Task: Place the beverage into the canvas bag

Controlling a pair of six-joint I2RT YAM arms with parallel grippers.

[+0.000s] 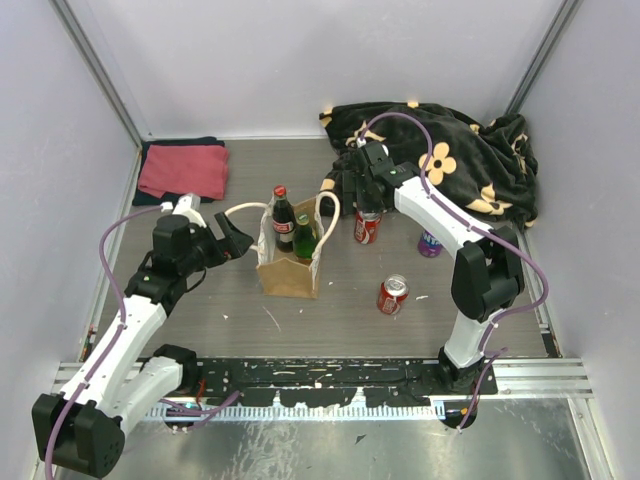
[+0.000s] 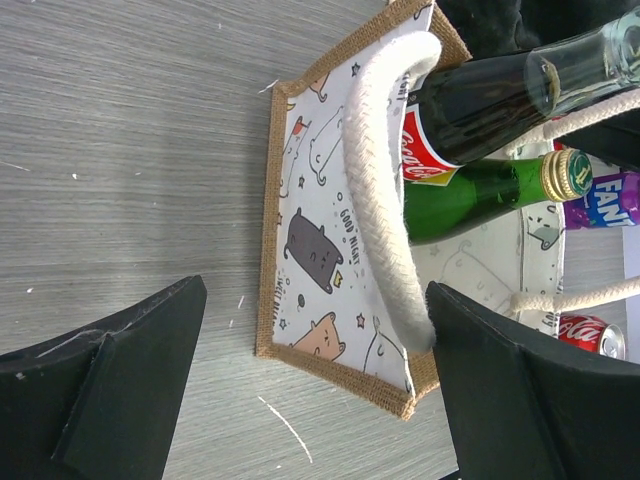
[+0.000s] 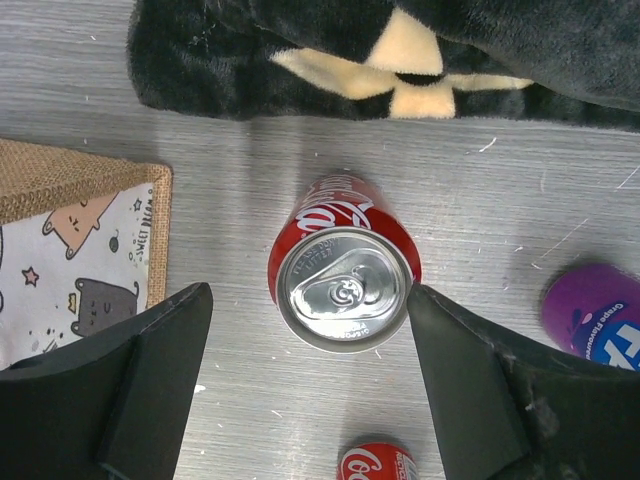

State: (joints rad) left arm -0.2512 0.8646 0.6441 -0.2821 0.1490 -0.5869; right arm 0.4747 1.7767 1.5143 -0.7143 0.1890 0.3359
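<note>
The tan canvas bag [image 1: 290, 268] stands upright mid-table with a cola bottle [image 1: 283, 215] and a green bottle [image 1: 304, 238] inside. My left gripper [image 1: 235, 243] is open just left of the bag. In the left wrist view the cream rope handle [image 2: 385, 180] rests against my right finger [image 2: 530, 390], with the bag's printed side [image 2: 320, 240] between the jaws. My right gripper [image 1: 365, 205] is open above an upright red cola can [image 1: 367, 227]. In the right wrist view the can [image 3: 345, 285] sits between the fingers, near the right finger [image 3: 490, 380], with a gap on the left.
A second red can [image 1: 392, 294] stands nearer the front and a purple can [image 1: 430, 243] to the right. A black flowered blanket [image 1: 450, 150] lies at the back right. A folded red towel [image 1: 183, 170] lies at the back left.
</note>
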